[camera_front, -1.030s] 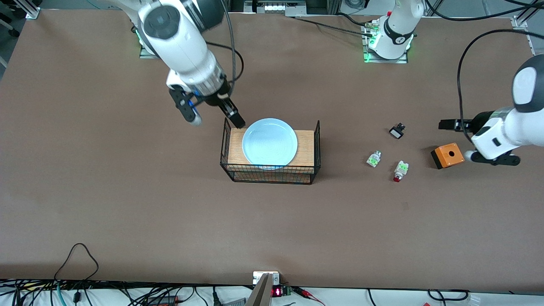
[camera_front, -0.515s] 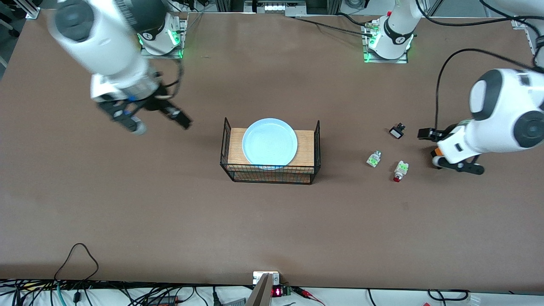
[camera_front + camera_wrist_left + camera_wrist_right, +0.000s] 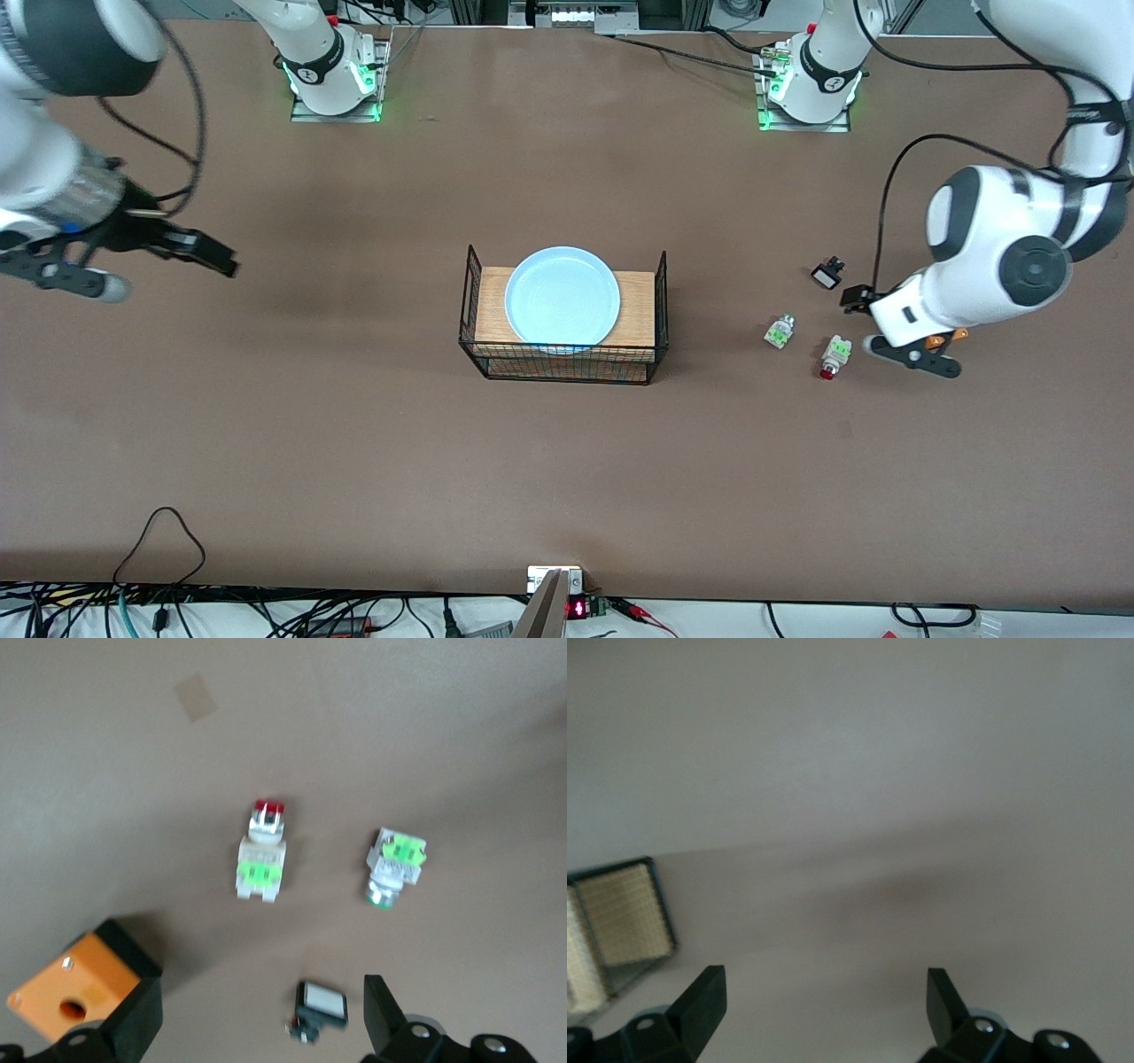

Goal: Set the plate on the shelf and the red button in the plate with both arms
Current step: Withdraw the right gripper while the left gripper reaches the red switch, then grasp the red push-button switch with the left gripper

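The plate (image 3: 562, 298) sits on the rack (image 3: 564, 354); the red button (image 3: 834, 355) lies untouched under the open left pincer (image 3: 895, 330), while the right pincer (image 3: 155, 266) waits open, empty

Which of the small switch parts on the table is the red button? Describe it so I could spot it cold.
Start at the wire rack holding the plate, then look toward the left arm's end of the table, where three small parts lie. The red button is the one nearest the front camera: white body, green tab, and the only one with a red tip.

You have the plate (image 3: 562, 297) on the wire rack (image 3: 563, 354) mid-table; the red button (image 3: 833, 356) lies toward the left arm's edge.
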Tool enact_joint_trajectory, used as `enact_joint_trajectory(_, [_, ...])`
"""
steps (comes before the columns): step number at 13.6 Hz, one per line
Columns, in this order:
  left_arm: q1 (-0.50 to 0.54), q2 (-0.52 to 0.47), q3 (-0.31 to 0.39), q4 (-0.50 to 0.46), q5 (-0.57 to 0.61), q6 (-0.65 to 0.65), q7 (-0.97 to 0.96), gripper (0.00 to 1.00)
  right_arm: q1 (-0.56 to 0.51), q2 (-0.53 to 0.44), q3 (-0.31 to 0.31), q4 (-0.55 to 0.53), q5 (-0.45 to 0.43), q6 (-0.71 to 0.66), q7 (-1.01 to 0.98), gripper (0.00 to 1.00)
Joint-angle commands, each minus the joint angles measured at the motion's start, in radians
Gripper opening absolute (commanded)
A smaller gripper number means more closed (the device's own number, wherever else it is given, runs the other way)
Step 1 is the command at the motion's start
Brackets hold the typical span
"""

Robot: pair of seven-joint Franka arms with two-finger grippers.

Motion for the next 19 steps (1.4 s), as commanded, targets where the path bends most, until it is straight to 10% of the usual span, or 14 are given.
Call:
enact_joint_trajectory(1, [-0.021, 0.052, 0.001, -0.046, 0.045, 0.162, 0.017, 1.00, -0.002, -0.004, -0.082, 0.002, -0.010, -0.017, -0.259, 1.00])
enact_joint_trajectory(5, [-0.003, 0.186, 0.002, -0.072, 0.152, 0.432, 0.016, 1.00, 0.120, -0.010, -0.208, -0.006, -0.037, -0.078, -0.280, 1.00])
enact_joint_trajectory(10, [0.009, 0.208, 0.010, -0.166, 0.155, 0.547, 0.019, 0.95, 0.122, -0.090, -0.208, -0.137, -0.034, 0.049, -0.271, 1.00])
enact_joint_trajectory(14, [0.031, 0.200, 0.008, -0.180, 0.155, 0.551, 0.065, 0.34, 0.120, -0.117, -0.208, -0.167, -0.034, 0.048, -0.229, 1.00])
enact_joint_trajectory(19, [0.032, 0.067, -0.002, -0.164, 0.155, 0.364, 0.136, 0.06, 0.122, -0.116, -0.207, -0.144, -0.037, -0.009, -0.255, 1.00])
